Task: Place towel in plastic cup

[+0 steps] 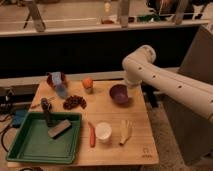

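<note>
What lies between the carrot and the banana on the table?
In the camera view, the white cup stands there; the gripper hangs over the table, at the purple bowl's right edge.

My arm (pixel 172 86) is off-white all over, a thick, smooth tube with a soft sheen along its upper side and grey shadow beneath; it swells into a rounded, bulbous joint (pixel 143 56), paler on top, then narrows to a short white stub (pixel 131 80). My hand is hidden past that stub, at the far right edge of the surface (pixel 105 110); its colour I cannot tell.
</note>
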Robot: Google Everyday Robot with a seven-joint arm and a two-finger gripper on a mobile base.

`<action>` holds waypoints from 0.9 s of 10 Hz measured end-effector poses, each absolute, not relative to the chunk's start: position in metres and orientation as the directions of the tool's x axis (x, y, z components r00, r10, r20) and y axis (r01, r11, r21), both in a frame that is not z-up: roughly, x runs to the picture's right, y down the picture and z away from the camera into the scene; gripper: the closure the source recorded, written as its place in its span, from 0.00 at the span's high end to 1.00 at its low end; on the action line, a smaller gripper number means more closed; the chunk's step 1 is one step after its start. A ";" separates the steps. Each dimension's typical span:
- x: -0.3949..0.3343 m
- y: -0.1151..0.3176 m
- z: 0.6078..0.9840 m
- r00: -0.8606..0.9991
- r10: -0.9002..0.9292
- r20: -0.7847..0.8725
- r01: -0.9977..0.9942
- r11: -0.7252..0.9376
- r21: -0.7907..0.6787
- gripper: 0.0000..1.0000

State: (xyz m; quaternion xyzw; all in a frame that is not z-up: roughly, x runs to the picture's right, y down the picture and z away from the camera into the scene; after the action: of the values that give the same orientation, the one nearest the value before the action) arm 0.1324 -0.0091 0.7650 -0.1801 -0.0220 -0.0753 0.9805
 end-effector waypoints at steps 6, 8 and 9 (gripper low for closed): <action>0.222 -0.008 0.818 0.999 -0.009 0.038 0.022 0.933 -0.359 0.75; 0.265 -0.006 0.841 0.998 -0.002 0.058 0.021 0.939 -0.344 0.75; 0.274 -0.007 0.849 0.998 -0.005 0.068 0.028 0.941 -0.337 0.75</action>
State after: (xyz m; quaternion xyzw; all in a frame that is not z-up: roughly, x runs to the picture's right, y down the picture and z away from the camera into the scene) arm 0.2742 -0.0071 0.8490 -0.1717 -0.0332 -0.0083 0.9846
